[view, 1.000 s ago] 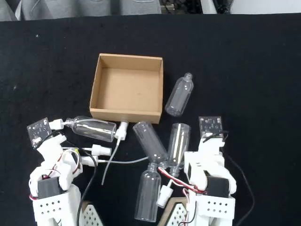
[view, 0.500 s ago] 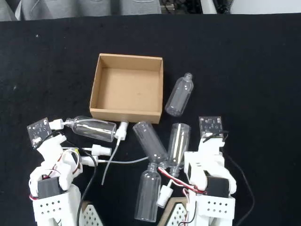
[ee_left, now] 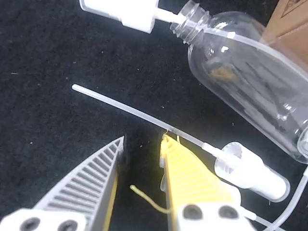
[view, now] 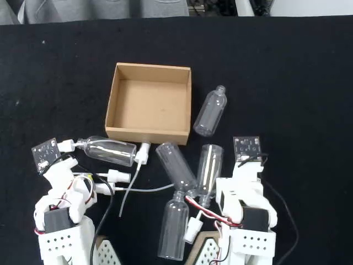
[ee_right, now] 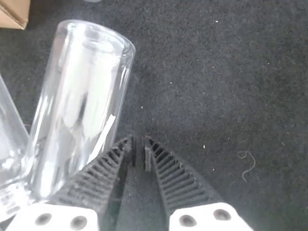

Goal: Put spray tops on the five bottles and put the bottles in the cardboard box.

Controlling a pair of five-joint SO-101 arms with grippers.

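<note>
The open cardboard box (view: 151, 102) sits mid-table. One clear bottle (view: 210, 111) lies to its right. Three more (view: 175, 164), (view: 209, 168), (view: 172, 221) lie in a cluster in front of it. Another bottle (view: 107, 150) (ee_left: 250, 91) lies in front of the box's left corner, with a white spray top (ee_left: 120, 9) loose at its neck and the tube inside. My left gripper (ee_left: 142, 144) is narrowly open, holding nothing, its tips at the tube of a loose spray top (ee_left: 250, 168) (view: 116, 176). My right gripper (ee_right: 138, 144) is shut beside the upturned bottle (ee_right: 82, 106).
A further spray top (view: 142, 153) lies at the box's front wall, and one (view: 193, 227) rests by the nearest bottle. Both arm bases (view: 60, 232) (view: 245, 221) stand at the front edge. Black cloth stretches bare behind and to the right of the box.
</note>
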